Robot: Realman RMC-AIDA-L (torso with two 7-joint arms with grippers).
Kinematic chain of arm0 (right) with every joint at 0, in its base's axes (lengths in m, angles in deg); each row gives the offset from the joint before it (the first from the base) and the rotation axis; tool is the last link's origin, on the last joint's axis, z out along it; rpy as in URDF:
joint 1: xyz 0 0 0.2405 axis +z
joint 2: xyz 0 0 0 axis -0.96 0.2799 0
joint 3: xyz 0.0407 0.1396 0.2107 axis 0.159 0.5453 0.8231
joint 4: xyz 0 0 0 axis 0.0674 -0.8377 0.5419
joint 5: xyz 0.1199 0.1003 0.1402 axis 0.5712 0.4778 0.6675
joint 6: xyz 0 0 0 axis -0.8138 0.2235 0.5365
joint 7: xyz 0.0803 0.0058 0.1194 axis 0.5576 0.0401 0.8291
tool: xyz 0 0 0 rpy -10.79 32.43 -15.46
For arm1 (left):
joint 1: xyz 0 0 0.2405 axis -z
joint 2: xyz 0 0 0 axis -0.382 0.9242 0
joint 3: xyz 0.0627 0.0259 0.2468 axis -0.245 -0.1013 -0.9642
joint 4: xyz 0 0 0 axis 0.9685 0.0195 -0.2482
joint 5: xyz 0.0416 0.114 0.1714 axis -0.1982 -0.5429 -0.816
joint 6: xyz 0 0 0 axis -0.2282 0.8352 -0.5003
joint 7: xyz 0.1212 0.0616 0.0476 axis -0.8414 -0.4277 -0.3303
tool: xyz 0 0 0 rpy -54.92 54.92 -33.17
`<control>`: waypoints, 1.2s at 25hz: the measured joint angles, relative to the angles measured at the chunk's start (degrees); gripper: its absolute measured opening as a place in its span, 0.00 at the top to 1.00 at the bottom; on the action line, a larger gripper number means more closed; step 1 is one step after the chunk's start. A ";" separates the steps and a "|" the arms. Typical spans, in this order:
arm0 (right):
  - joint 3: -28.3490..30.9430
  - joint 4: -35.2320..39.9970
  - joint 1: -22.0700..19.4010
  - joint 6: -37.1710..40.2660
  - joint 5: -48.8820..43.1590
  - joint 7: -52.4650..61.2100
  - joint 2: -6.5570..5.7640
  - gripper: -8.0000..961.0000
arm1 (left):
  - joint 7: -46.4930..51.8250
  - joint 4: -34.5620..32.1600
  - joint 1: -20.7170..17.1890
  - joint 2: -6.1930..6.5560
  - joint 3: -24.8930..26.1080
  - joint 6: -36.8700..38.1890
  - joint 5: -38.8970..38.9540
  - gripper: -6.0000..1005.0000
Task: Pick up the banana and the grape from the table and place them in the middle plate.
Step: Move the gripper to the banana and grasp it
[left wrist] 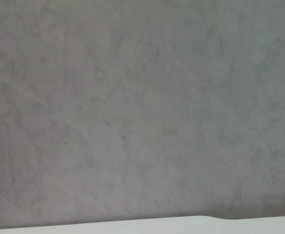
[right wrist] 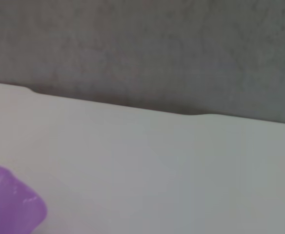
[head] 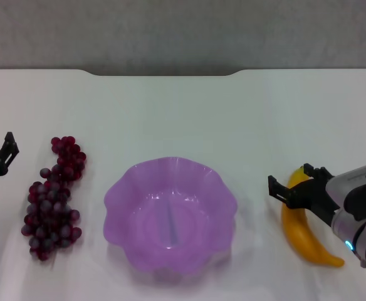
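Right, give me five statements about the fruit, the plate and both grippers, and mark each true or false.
1. The middle plate holds no fruit. True.
2. The grape lies on the plate's right. False: it lies on the table to the plate's left.
3. The right gripper is at the banana. True.
4. The banana is lifted off the table. False: it lies on it.
5. The left gripper grips the grape. False: it sits apart, near the left edge.
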 joint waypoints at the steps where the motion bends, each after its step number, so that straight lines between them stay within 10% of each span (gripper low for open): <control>1: -0.32 0.00 -0.07 0.00 0.00 0.21 0.00 0.05 | 0.00 -0.02 -0.02 0.01 0.00 0.00 0.00 0.13; 30: 2.28 -1.86 -0.52 -2.27 0.27 0.46 -0.01 0.06 | 0.00 -0.04 -0.32 0.05 0.00 0.37 0.00 0.12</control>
